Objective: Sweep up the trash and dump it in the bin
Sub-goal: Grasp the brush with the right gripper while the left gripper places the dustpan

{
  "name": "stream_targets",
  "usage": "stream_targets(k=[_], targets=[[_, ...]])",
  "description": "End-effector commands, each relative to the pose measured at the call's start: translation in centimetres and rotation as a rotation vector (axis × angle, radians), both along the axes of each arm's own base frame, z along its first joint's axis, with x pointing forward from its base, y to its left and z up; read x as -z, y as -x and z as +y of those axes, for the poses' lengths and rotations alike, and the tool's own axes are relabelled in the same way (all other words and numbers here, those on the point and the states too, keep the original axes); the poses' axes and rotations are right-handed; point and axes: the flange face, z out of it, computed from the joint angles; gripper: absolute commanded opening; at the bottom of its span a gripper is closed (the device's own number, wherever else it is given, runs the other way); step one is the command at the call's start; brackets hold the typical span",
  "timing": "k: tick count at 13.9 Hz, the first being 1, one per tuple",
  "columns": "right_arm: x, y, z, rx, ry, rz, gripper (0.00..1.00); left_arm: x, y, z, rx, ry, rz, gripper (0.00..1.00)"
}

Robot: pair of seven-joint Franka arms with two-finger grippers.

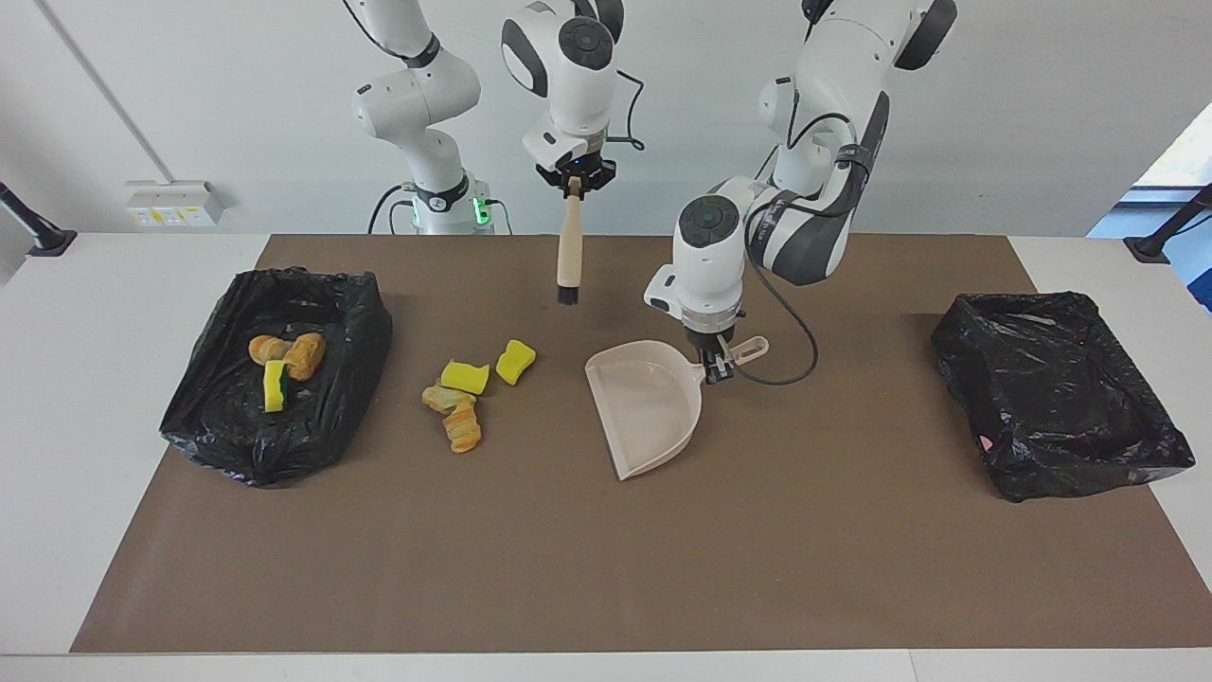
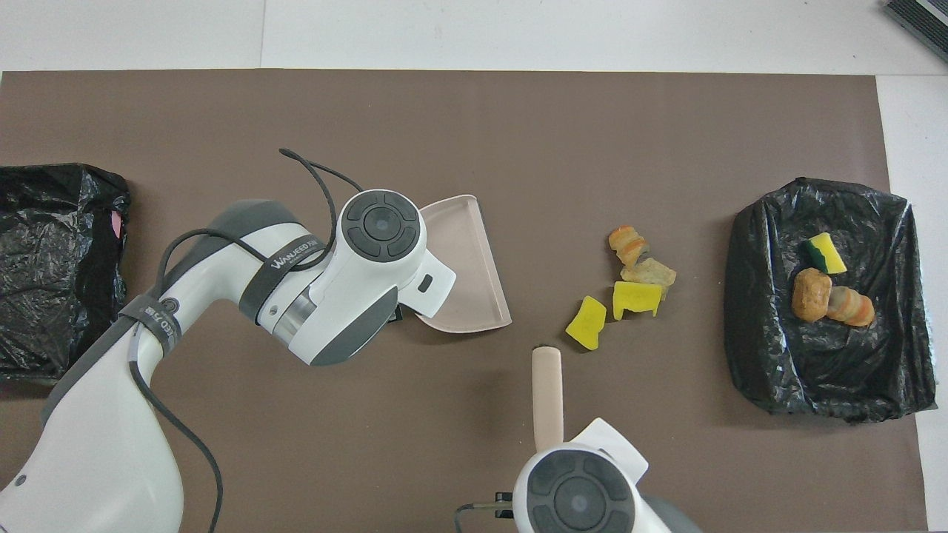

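Observation:
Four bits of trash lie on the brown mat: two yellow sponge chunks (image 1: 465,376) (image 1: 515,361) and two striped bread-like pieces (image 1: 447,398) (image 1: 463,431); they also show in the overhead view (image 2: 637,298). Two bread-like pieces (image 1: 305,355) and a yellow-and-green sponge piece (image 1: 275,386) lie in the black-lined bin (image 1: 365,313) at the right arm's end. My left gripper (image 1: 720,365) is shut on the handle of the beige dustpan (image 1: 649,407), whose open mouth faces the trash. My right gripper (image 1: 574,182) is shut on the beige brush (image 1: 569,251), which hangs bristles down above the mat.
A second black-lined bin (image 1: 1060,393) stands at the left arm's end of the mat. The dustpan (image 2: 463,259) and brush (image 2: 547,396) are both to one side of the loose trash. White table surrounds the mat (image 1: 606,568).

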Motion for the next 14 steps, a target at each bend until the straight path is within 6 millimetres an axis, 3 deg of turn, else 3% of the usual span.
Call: stream_targets(k=[1,6,8,10,14], targets=[[0.4,-4.2,-3.8,-0.054,0.079,-0.021,0.0,0.0,2.5,-0.2,0.049,-0.034,-0.025,0.0],[1.9,-11.3,-12.8,-0.187,0.176,-0.014,0.0,0.7,6.3,-3.0,0.122,-0.055,-0.012,0.0],[1.6,-13.8,-15.8,-0.278,0.231,-0.017,0.0,1.2,6.9,-2.8,0.11,-0.064,-0.01,0.0],[2.6,-15.8,-16.8,-0.343,0.266,-0.029,0.0,1.1,7.3,-2.7,0.099,-0.072,-0.016,0.0],[6.6,-18.4,-18.6,-0.462,0.384,-0.015,0.0,1.6,8.1,-2.4,0.101,-0.082,-0.015,0.0]])
